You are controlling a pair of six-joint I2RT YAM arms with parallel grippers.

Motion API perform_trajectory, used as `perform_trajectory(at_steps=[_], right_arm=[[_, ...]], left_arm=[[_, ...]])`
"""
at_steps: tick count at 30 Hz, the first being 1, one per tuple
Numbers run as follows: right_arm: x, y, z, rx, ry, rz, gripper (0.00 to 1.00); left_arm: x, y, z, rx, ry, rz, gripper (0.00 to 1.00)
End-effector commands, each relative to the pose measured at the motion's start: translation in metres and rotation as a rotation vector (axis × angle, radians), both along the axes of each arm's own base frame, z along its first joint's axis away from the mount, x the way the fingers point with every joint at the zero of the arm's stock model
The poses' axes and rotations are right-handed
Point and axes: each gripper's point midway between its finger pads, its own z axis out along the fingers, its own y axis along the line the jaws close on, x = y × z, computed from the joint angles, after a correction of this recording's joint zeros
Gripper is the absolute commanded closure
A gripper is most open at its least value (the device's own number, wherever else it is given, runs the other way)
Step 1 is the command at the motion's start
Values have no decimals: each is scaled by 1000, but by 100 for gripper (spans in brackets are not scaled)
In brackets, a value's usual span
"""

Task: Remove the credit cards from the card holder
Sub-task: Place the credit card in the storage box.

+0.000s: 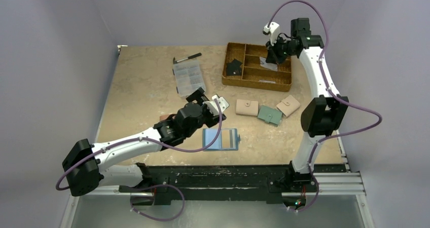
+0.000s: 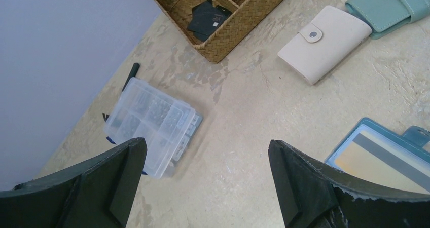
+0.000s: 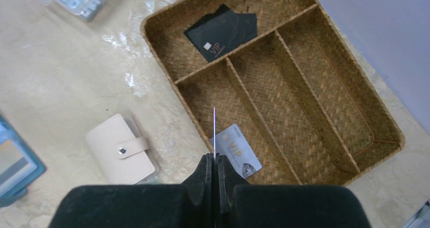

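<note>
The card holder (image 1: 220,139) lies open on the table near the front, its lighter blue inside up, with a tan card (image 2: 378,159) in its pocket. My left gripper (image 1: 209,100) hovers open just behind and left of it, nothing between its fingers (image 2: 129,172). My right gripper (image 1: 276,53) is over the woven basket (image 3: 167,68), shut on a thin card (image 3: 214,126) seen edge-on. A greyish card (image 3: 236,152) lies in the basket below it. Black cards (image 3: 220,28) rest in the basket's left compartment.
A clear plastic organiser box (image 1: 188,78) and a hammer with a black handle (image 1: 187,58) lie at the back left. Two beige wallets (image 1: 247,107) (image 1: 288,105) and a teal-green wallet (image 1: 269,115) sit right of the left gripper, in front of the basket.
</note>
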Motion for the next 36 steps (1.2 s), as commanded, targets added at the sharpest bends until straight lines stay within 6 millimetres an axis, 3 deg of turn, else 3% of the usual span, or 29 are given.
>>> perform_trajectory(at_steps=[1, 10, 19, 26, 32, 36], right_arm=[[18, -5, -9, -23, 0, -20, 100], [48, -6, -64, -53, 77, -3, 97], [68, -5, -97, -50, 112, -2, 96], [68, 2, -118, -9, 171, -1, 87], [87, -39, -125, -148, 136, -245, 64], [87, -61, -113, -215, 88, -358, 60]], left_arm=[[6, 0, 16, -23, -25, 17, 1], [9, 2, 15, -17, -25, 25, 1], [13, 5, 12, -10, -21, 30, 1], [15, 5, 10, -10, -17, 31, 1], [14, 5, 10, -11, -15, 27, 1], [14, 5, 11, -14, -14, 26, 1]])
